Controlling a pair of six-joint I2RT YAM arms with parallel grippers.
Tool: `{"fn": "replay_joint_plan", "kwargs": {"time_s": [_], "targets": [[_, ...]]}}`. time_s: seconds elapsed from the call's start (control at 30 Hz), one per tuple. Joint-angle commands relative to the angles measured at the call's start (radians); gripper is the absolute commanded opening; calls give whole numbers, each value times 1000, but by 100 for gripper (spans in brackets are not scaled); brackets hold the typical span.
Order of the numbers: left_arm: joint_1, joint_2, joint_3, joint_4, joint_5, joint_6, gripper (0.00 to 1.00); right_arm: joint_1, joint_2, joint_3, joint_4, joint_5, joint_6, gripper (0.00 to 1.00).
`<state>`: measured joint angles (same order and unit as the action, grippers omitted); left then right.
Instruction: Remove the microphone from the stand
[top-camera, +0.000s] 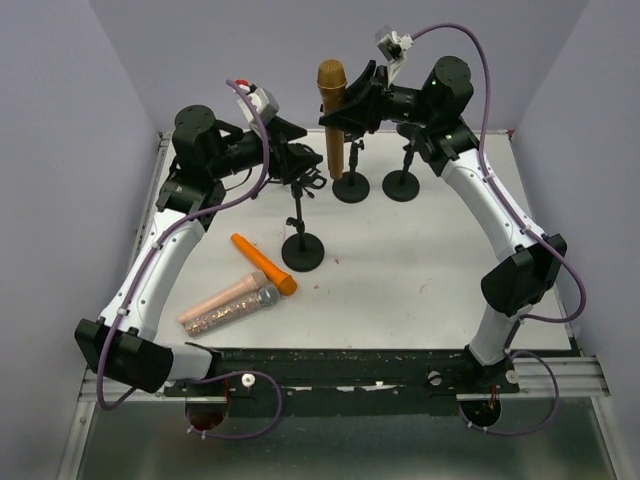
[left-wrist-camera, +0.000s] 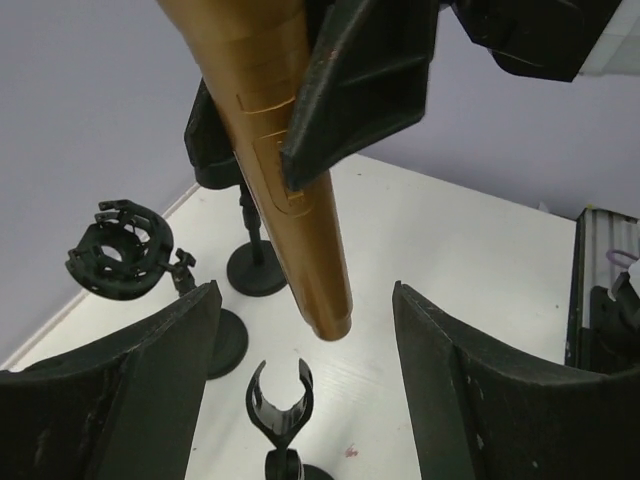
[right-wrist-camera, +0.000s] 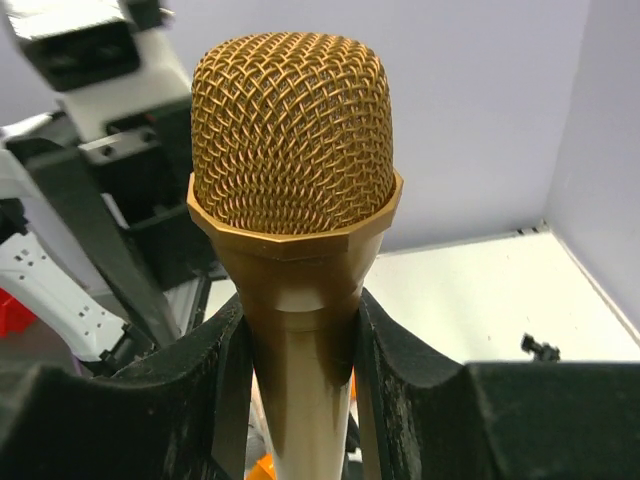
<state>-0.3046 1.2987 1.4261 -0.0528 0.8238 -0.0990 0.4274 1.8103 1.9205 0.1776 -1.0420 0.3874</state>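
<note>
Two claws are mine, and only the right claw (right-wrist-camera: 300, 375) carries anything: its pads pinch the gold, mesh-headed microphone (right-wrist-camera: 290, 180) just under the head and hold it upright. The tail hangs clear above the black stand with the empty U-shaped clip (left-wrist-camera: 278, 395), apart from it, so I judge the lift nearly done. To finish well I should close my left claw on the tail, then let go with my right. My left claw (left-wrist-camera: 303, 300) stands wide and empty just above the clip, the tail showing between its fingers. My right arm reaches in from the stand's right, forearm level; my left arm bends in from its left.
</note>
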Motion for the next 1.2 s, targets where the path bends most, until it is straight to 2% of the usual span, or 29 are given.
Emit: {"fn": "replay_joint_plan", "kwargs": {"time_s": [0.0,0.1,0.17,0.23,0.3,0.37,0.4,0.43,0.5,0.53,0.63,0.7,0.77,0.93,1.0,1.07,1.17], "targets": [[-33,83,62,14,11,-111,77,39,29,52,118,-38,96,1],[-60,119,100,11,-70,-105,77,47,47,69,166,-39,162,1],[-68,134,114,46,-75,-140,75,57,61,92,166,-39,173,1],[-70,146,125,86,-40,-169,68,68,64,101,157,-35,154,1],[-70,152,129,109,1,-186,48,74,66,95,157,-30,150,1],[-70,149,122,116,17,-197,23,76,61,83,154,-32,139,4],[-68,142,116,117,14,-199,9,76,58,77,154,-35,134,23],[-67,133,103,116,3,-199,0,74,51,71,154,-36,120,44],[-56,110,82,111,-24,-197,0,73,37,63,131,-30,75,88],[-44,96,77,102,-35,-199,0,68,29,64,100,-23,53,99],[2,44,82,16,-104,-138,0,60,-8,31,36,-13,-14,100],[39,13,108,-91,-170,-9,0,56,-35,-12,2,-7,-48,100],[84,-19,126,-207,-234,198,0,54,-63,-61,-29,-3,-76,100],[194,-99,51,-479,-445,679,0,54,-123,-129,-147,5,-212,100],[245,-139,-31,-598,-466,890,0,54,-138,-138,-211,25,-269,100],[265,-183,-175,-630,-576,1062,0,54,-150,-144,-256,48,-320,100],[280,-210,-353,-685,-701,1179,0,53,-163,-144,-306,76,-377,100]]}}
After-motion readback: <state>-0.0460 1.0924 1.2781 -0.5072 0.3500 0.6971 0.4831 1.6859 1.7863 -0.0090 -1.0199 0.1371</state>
